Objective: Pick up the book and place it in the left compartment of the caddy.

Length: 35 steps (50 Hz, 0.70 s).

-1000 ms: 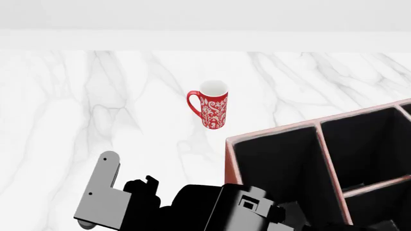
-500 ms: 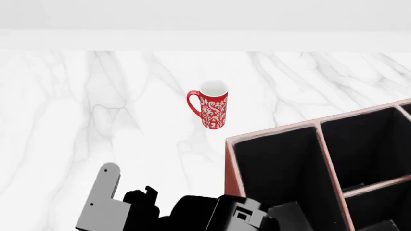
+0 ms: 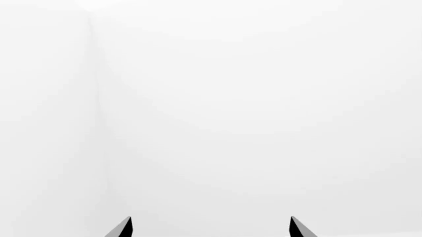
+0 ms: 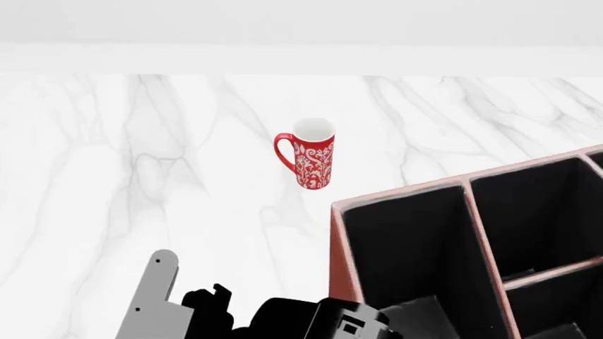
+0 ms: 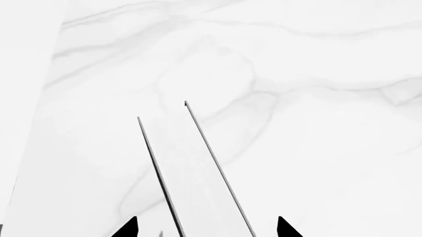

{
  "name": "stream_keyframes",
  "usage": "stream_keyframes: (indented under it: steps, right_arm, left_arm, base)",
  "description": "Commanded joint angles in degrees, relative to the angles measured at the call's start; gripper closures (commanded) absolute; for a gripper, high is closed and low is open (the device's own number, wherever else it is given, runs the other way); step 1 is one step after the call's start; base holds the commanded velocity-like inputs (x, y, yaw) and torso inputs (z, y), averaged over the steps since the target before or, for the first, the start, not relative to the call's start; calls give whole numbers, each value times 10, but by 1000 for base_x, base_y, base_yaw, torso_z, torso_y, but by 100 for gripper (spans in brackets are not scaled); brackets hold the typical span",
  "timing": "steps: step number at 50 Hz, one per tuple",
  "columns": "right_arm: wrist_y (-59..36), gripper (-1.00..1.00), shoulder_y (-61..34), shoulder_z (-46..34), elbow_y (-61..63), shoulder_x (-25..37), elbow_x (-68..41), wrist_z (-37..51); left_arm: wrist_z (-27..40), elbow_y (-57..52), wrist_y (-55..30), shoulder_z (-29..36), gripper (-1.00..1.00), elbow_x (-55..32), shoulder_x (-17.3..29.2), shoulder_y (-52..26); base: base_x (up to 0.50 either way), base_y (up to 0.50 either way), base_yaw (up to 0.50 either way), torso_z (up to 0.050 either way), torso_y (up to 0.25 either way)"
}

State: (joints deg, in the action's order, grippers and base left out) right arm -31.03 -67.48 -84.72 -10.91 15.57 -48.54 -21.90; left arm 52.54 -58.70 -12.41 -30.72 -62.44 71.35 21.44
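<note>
White grey-veined marble table [image 4: 113, 141]. Large reddish-brown leather-look caddy [image 4: 341, 240] at near right, 1 long black-lined left compartment [image 4: 405, 247] nearest the arms. Thin black-covered, white-paged book [image 5: 197, 187], edge-on between the right end effector [image 5: 205, 229] tips; whether they clamp it cannot be told. Red patterned mug [image 4: 313, 159], upright, beyond the caddy. Left end effector [image 3: 209, 229]: spread wide, holding nothing.

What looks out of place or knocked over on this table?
Nothing stands out. The red mug stands upright on the marble table, nothing spilled, and the caddy sits upright. The book shows only edge-on, slanted, ahead of the right gripper.
</note>
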Motion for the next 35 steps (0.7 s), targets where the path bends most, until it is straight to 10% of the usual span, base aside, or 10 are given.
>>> stream_keyframes:
  steps: [1, 25, 26, 35]
  right_arm:
    - [12, -100, 8, 1, -15, -6, 7, -1]
    - [19, -100, 17, 2, -23, -6, 7, -3]
    - [16, 100, 17, 1, -19, -5, 6, -3]
    - [18, 100, 18, 0, -18, -4, 10, 1]
  left_arm:
    - [1, -1, 2, 0, -100, 2, 2, 3]
    - [3, -7, 5, -24, -100, -5, 5, 21]
    - [3, -6, 5, -25, -100, -4, 5, 22]
    - [5, -6, 10, -27, -100, -4, 7, 28]
  base:
    - [0, 0, 0, 0, 0]
    - [0, 0, 0, 0, 0]
    - [0, 0, 0, 0, 0]
    - [0, 0, 0, 0, 0]
